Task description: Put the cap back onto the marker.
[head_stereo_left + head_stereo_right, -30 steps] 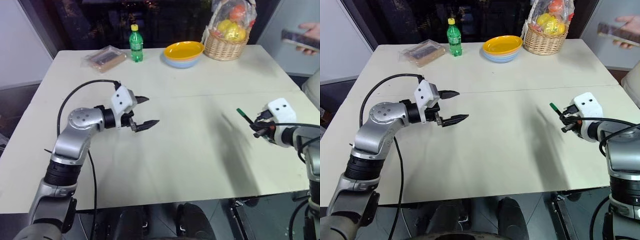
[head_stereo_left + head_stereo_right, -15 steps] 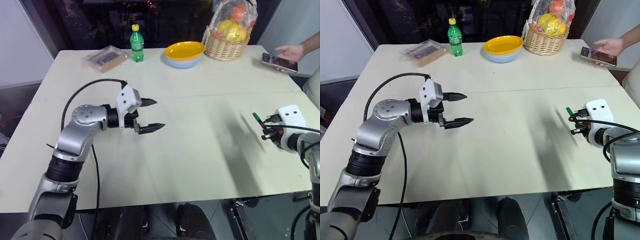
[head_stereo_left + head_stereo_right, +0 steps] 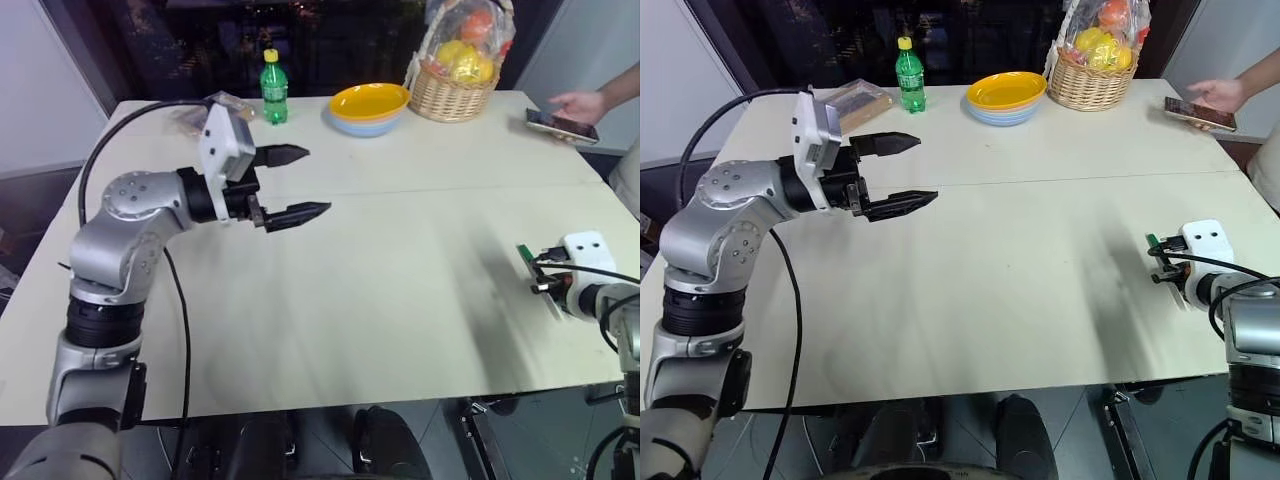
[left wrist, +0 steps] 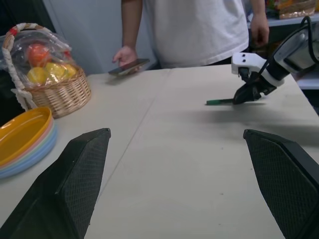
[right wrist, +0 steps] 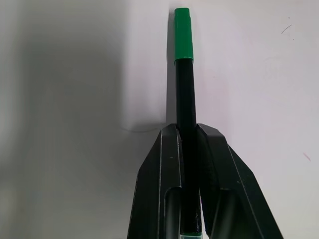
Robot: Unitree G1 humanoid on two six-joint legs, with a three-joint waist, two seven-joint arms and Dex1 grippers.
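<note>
Head views: left gripper (image 3: 290,183) is up over the table (image 3: 400,300), well apart from the basket (image 3: 455,75), which stands at the table's far edge. Its 2 fingers are spread wide with nothing between them, pointing across toward the table's right side. Right gripper (image 3: 1158,262) sits low near the table's right edge, nearer the robot than the basket, jaws clamped on the marker (image 3: 1155,256). The cap (image 3: 1151,240) is on the marker's outer end. Beside the basket at the far edge: stacked bowls (image 3: 368,106), then a green bottle (image 3: 272,88), then a wrapped packet (image 3: 852,99). A person's hand (image 3: 575,103) holds a phone (image 3: 560,124) over the table just right of the basket.

Left wrist view: both left fingers (image 4: 65,194) frame the table, wide apart, empty. Right gripper (image 4: 244,94) shows across the table with the marker (image 4: 219,102) sticking out level, just above the surface. Basket (image 4: 47,79) and bowls (image 4: 22,134) are off to one side. The person in a white shirt (image 4: 199,30) stands behind the table.

Right wrist view: right fingers (image 5: 167,184) pinch the black marker (image 5: 185,99) tight. Green cap (image 5: 183,34) is seated on the tip, over bare table, away from the basket.
</note>
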